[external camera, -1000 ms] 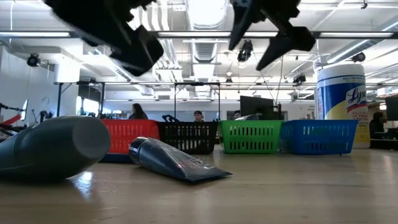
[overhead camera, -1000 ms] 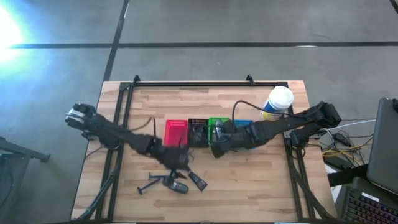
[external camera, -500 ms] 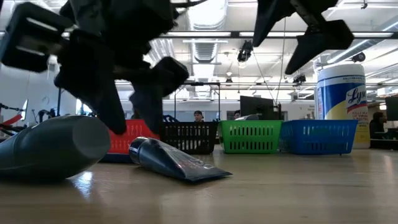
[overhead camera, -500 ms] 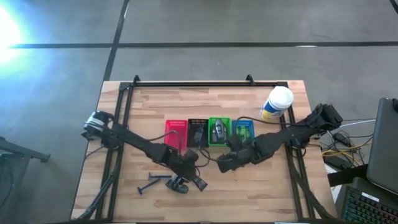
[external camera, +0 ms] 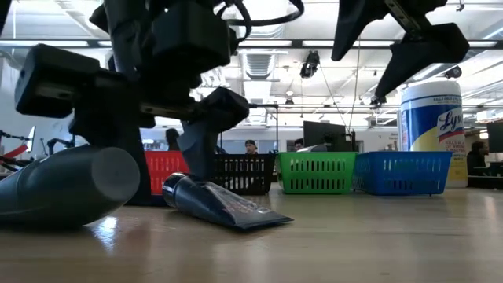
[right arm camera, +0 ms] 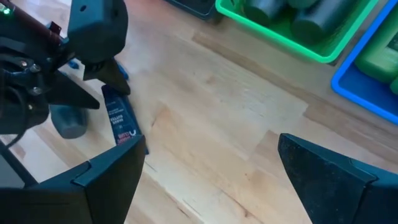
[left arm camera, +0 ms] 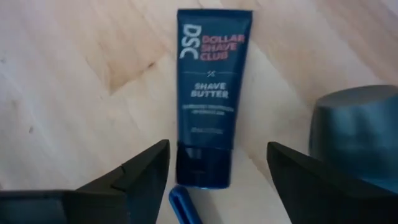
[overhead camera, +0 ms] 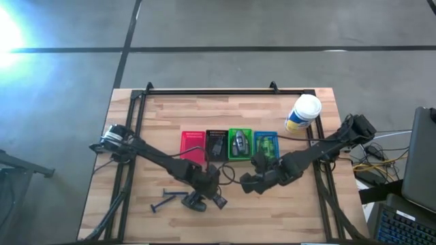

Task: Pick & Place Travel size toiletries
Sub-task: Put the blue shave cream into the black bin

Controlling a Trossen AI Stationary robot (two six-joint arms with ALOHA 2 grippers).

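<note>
The left hand (left arm camera: 217, 171), fingers spread, straddles a dark tube (left arm camera: 211, 93) lettered "SHAVE BUTTER", lying flat on the surface (left arm camera: 74, 81). The right hand (right arm camera: 208, 177) hovers spread nearby.

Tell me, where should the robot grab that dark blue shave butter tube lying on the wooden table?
Probably across the flat dark blue shave butter tube's narrow width near its cap end, coming straight down from above. The open left gripper already straddles that end, with the grey oval bottle crowding one side.

1. Four small baskets in a row mid-table, touching side by side: red basket (overhead camera: 193, 144) leftmost, then black basket (overhead camera: 216, 143), green basket (overhead camera: 240, 143), blue basket (overhead camera: 266, 143) rightmost.
2. Yellow-and-blue canister (overhead camera: 302, 114), white cap, upright, far right of the wooden table (overhead camera: 157, 112).
3. Seated people (external camera: 250, 147) in the room behind.
</note>
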